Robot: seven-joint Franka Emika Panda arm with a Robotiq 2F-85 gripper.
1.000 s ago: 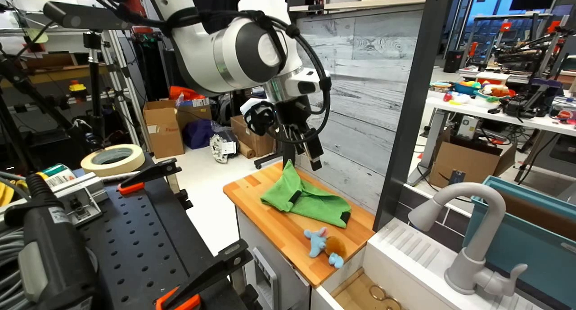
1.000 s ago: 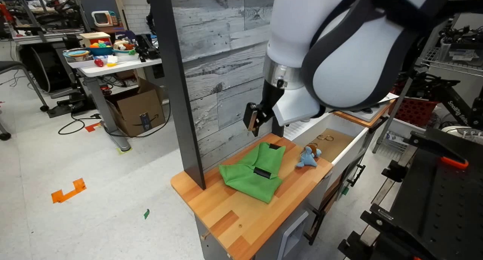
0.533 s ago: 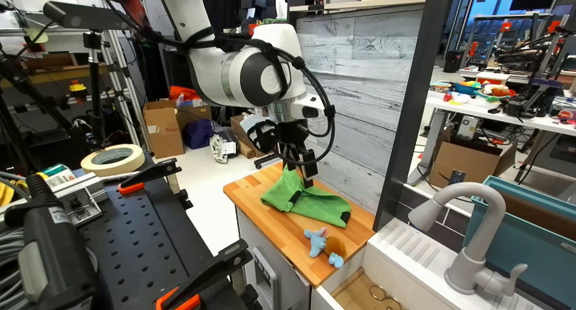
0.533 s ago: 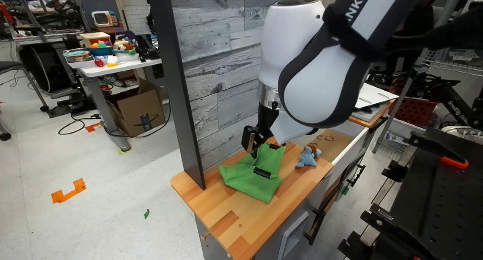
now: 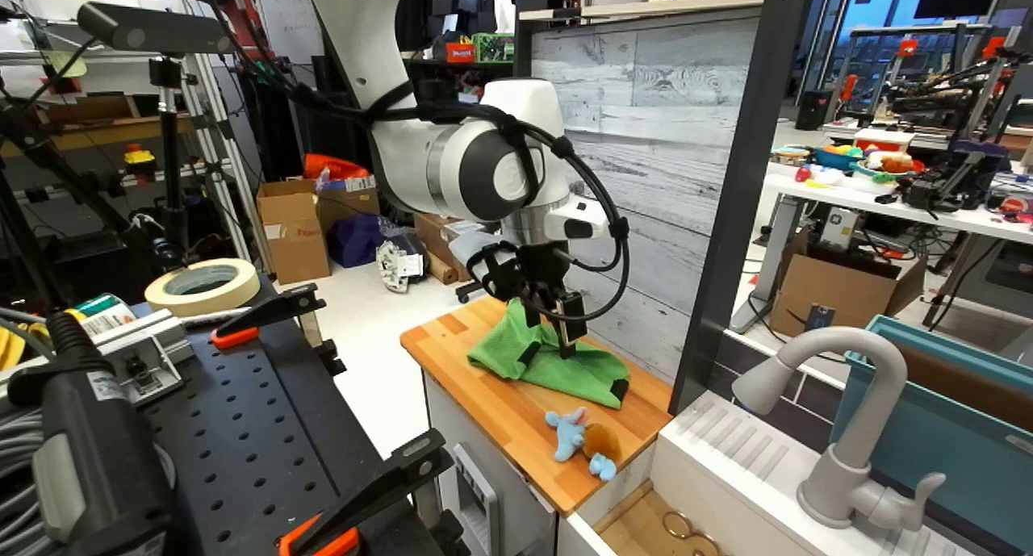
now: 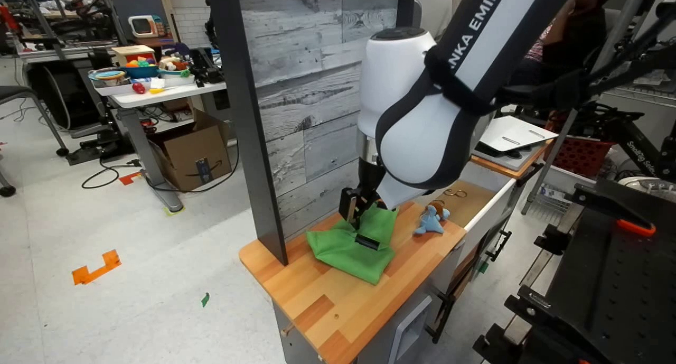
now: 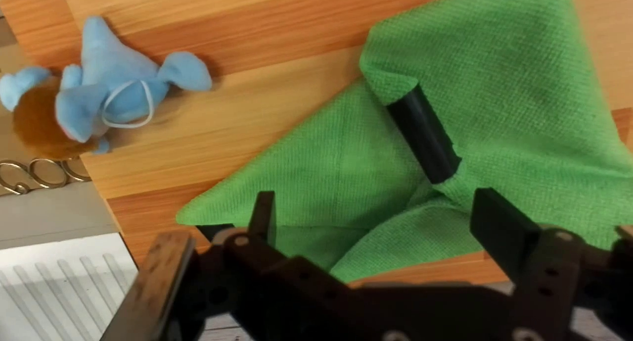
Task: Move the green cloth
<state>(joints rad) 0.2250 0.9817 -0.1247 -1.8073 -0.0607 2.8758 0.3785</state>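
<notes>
The green cloth (image 5: pixel 557 370) lies crumpled and partly folded on the wooden countertop, with black patches at its edges. It also shows in an exterior view (image 6: pixel 354 253) and in the wrist view (image 7: pixel 336 172). My gripper (image 7: pixel 373 205) is open over the cloth, its fingers wide apart with nothing between them but the cloth's folds seen below. In an exterior view the gripper (image 5: pixel 550 338) is low over the cloth's back part, towards the grey plank wall. In an exterior view the fingers (image 6: pixel 348 208) cover part of the cloth. I cannot tell whether the fingertips touch it.
A blue and brown plush toy (image 7: pixel 118 73) lies on the wooden countertop (image 6: pixel 338 322) beside the cloth. A grey plank wall (image 6: pixel 327 142) and a dark post (image 5: pixel 726 193) stand close behind. An open drawer (image 5: pixel 629 532) with metal rings and a faucet (image 5: pixel 855 427) are near the toy's end.
The arm has come down towards the cloth, and the gripper has gone from well above the cloth to low over it. The cloth's raised peak is now partly hidden; the toy has not moved.
</notes>
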